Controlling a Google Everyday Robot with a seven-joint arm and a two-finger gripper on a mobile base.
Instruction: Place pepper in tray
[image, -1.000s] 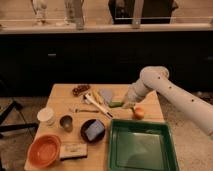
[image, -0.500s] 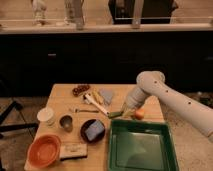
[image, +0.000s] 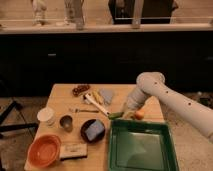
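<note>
The gripper (image: 126, 111) is low over the table (image: 60, 95), just beyond the far rim of the green tray (image: 114, 150). The pepper (image: 115, 115) shows as 1 small, slim green sliver at the gripper's tip, by the tray's far left corner and outside it. Whether the claw pinches it cannot be told. 1 orange ball (image: 138, 114) sits just to the other side of the gripper.
</note>
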